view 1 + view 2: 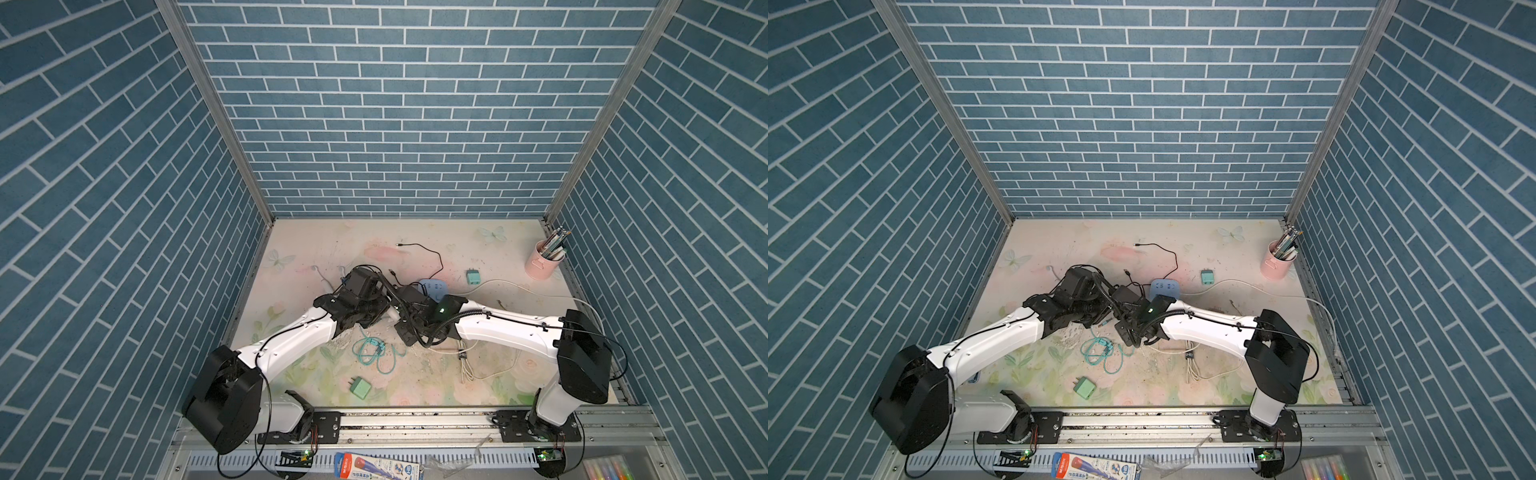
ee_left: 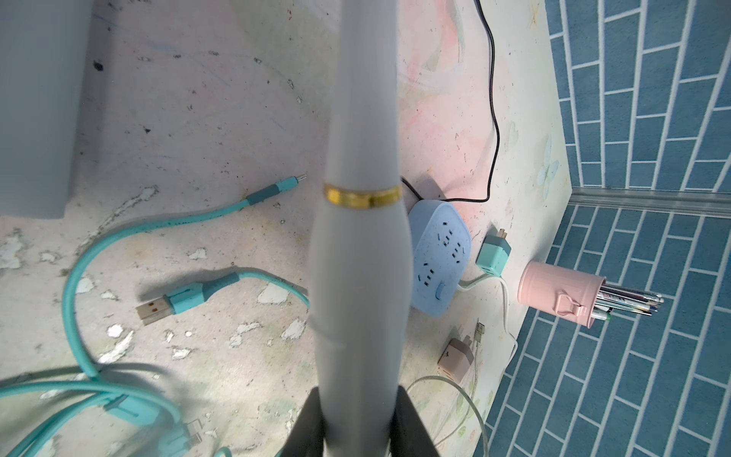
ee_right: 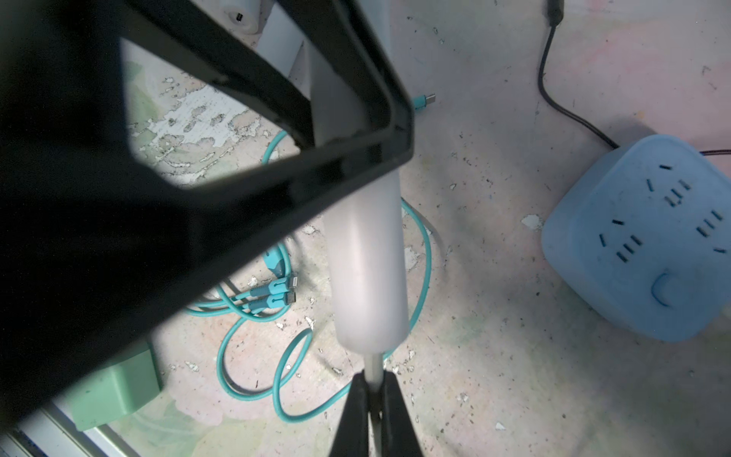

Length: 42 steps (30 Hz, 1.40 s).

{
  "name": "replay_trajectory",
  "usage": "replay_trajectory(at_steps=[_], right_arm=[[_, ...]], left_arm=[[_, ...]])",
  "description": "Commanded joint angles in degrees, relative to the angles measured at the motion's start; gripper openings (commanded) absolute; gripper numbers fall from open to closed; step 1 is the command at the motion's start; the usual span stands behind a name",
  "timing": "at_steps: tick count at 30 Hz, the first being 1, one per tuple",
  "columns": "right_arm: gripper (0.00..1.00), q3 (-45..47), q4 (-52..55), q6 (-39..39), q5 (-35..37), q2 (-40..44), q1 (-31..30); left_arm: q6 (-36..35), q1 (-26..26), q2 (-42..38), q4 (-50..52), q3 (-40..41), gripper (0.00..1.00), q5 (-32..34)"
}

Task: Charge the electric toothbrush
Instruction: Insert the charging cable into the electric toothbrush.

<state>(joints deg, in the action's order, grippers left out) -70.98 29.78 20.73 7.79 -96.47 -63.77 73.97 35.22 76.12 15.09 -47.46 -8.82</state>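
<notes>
My left claw (image 2: 358,419) clamps the smooth tapered toothbrush (image 2: 358,277); my right claw (image 3: 374,382) pinches its thin stem. Teal cable (image 2: 194,294) coils near; rounded blue strip (image 3: 641,237) sits far-right.

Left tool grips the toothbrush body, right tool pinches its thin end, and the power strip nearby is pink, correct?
No: the power strip is light blue, as the left wrist view shows. The rest holds: the left tool grips the toothbrush body and the right tool pinches its thin end.
</notes>
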Motion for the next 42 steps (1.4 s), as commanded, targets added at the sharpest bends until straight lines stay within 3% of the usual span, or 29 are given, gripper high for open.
replay_trajectory(at_steps=[1,18,36,42], right_arm=[[0.00,-2.5,-9.5,-1.5,4.2,2.0,0.1],[0.00,0.3,-21.2,-2.8,5.9,5.3,1.1],[0.00,-2.9,-20.6,1.8,6.3,3.5,2.0],[0.00,2.4,-20.9,2.6,9.7,9.4,2.0]], left_arm=[[-0.8,2.8,0.4,3.4,-0.3,0.00,-5.7],[0.0,4.2,0.9,2.8,-0.3,0.00,-6.1],[0.2,4.4,0.5,3.8,-1.2,0.00,-5.7],[-4.0,1.0,-0.1,7.0,-2.4,0.00,-4.7]])
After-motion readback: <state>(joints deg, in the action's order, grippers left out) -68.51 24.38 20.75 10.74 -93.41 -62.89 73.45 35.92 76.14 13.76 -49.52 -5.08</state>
